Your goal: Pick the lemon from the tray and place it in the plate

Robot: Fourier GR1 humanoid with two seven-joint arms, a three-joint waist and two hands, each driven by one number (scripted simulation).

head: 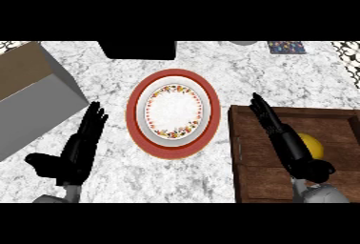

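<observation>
My right hand (285, 138), fingers straight, lies over the tray (256, 176) beside the lemon (311, 145); plate (174, 112) left; left hand (81, 145) open.

The plate (174, 112), red-rimmed with a floral band, lies at the centre of the marbled tabletop (232, 71). The wooden tray (260, 181) sits to its right. The lemon (311, 145) lies in the tray, partly hidden by the right hand (285, 138), whose fingers extend straight above it. The left hand (83, 143) rests open, left of the plate
</observation>
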